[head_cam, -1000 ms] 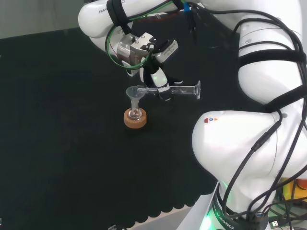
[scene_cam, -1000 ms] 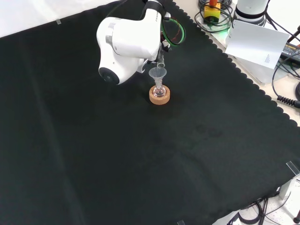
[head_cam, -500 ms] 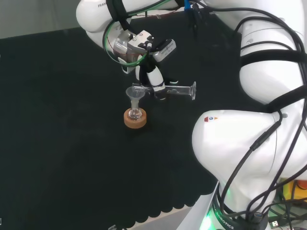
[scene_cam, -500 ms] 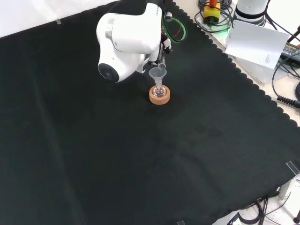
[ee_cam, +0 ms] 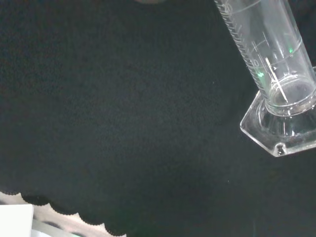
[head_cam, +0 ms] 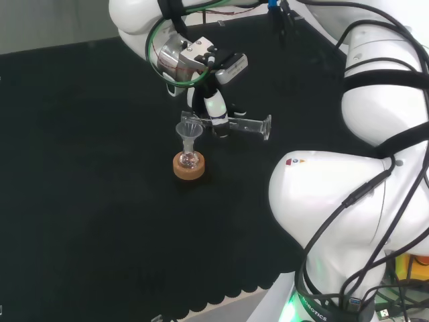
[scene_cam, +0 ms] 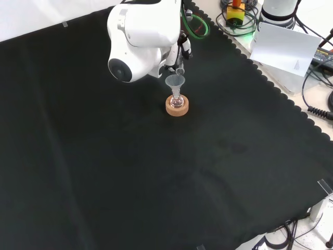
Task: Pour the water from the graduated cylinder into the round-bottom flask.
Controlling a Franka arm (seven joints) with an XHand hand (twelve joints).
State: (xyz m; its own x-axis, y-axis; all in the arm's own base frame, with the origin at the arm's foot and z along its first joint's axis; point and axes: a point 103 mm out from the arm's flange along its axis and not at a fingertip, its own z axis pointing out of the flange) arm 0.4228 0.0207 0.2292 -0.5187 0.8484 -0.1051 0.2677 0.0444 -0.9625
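Note:
In the head view the hand (head_cam: 216, 111) is shut on a clear graduated cylinder (head_cam: 247, 125), held about level with its foot to the right. The cylinder's mouth lies at the rim of a clear funnel (head_cam: 189, 132). That funnel stands in a small round-bottom flask (head_cam: 189, 159) seated on a cork ring (head_cam: 189, 168). In the front view the funnel (scene_cam: 175, 82), flask (scene_cam: 177, 101) and cork ring (scene_cam: 177, 107) stand just below the arm's white link, with the cylinder's mouth (scene_cam: 180, 70) over the funnel. The wrist view has the cylinder's marked tube (ee_cam: 261, 49) and foot close up.
The arm's big white links (head_cam: 355, 181) take up the right of the head view. In the front view the cloth's scalloped edge (scene_cam: 270, 83) runs at the right, with a white box (scene_cam: 285, 52) and cables beyond it.
The hand and cylinder have risen a little and shifted left in the head view, the cylinder's mouth staying at the funnel. The arm's upper link has moved up in the front view.

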